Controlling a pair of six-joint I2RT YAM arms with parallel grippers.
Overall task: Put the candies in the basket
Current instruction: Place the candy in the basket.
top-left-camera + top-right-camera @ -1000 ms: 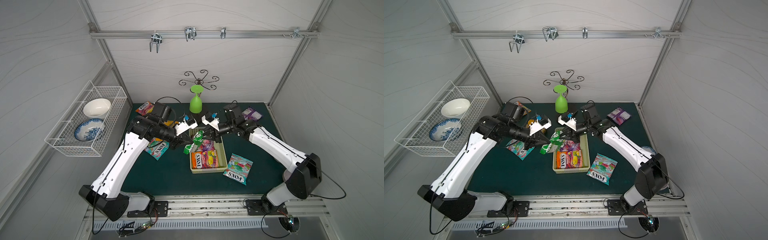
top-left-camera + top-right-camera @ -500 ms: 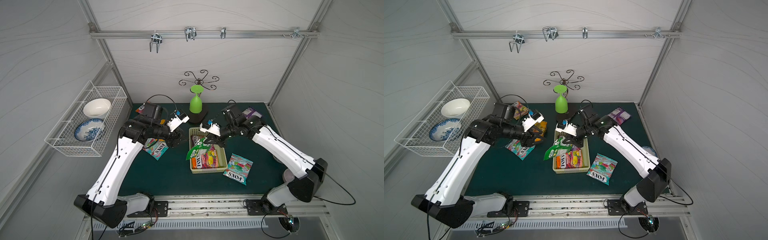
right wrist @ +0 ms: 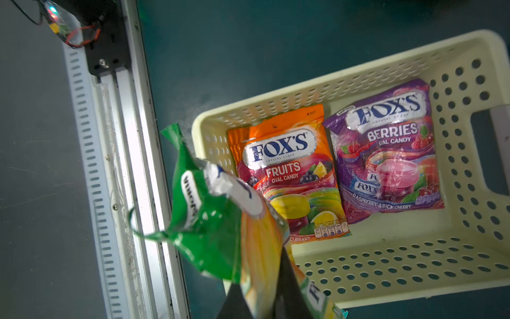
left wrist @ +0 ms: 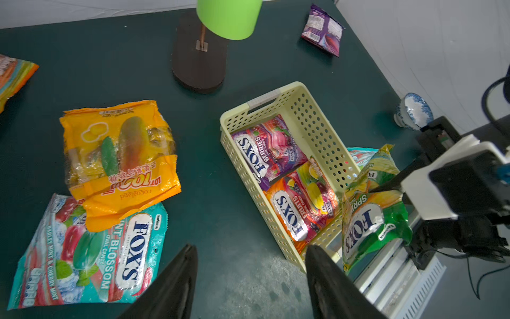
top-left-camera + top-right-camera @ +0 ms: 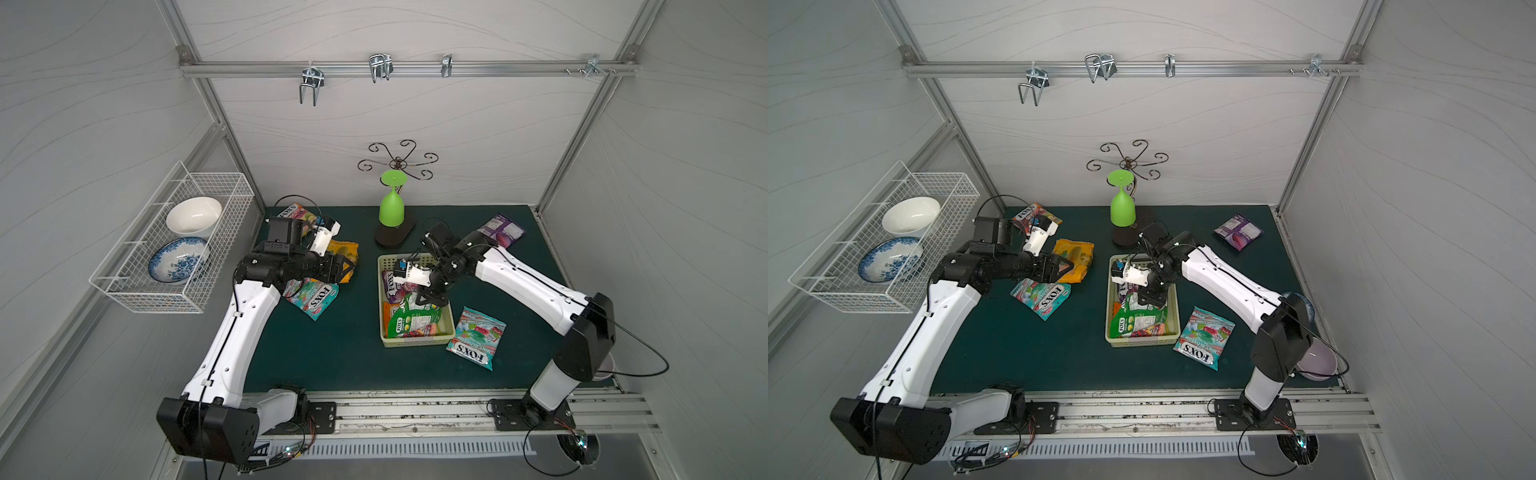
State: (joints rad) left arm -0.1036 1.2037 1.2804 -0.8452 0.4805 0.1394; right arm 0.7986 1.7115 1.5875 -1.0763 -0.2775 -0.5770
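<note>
Right gripper point(image 5: 429, 300) clamped on the upper edge of the green candy bag point(image 5: 411, 320); both top views show it above the basket point(image 5: 415, 341), fingers pointing down. Bag hangs crumpled from the pinch, over the basket's near half and reaching toward its near rim. From the right wrist view, hard to say whether the bag's lower end touches anything beneath it. Basket sits mid-mat, long axis running front to back. Two bags lie flat inside it, side by side: orange "Fruits" bag point(image 3: 289, 176) at the near end, purple "Berries" bag point(image 3: 386, 154) at the far end. Left gripper point(image 4: 249, 276) stands wide apart and empty, bare green mat between its fingers; it hovers to the left of the basket, by the orange-yellow bag point(image 4: 118, 154). That bag lies on the mat and overlaps a corner of a teal "Mint Blossom" bag point(image 4: 91, 248) nearer the front. A second teal bag point(image 5: 476, 336) lies just beside the basket's near right corner. A small purple bag point(image 5: 500, 230) lies well apart at the back right of the mat. One more printed bag point(image 5: 293, 214) lies at the back left corner, partly hidden by the left wrist. Green goblet point(image 5: 391, 210), upside down on a dark stand, sits behind the basket.
</note>
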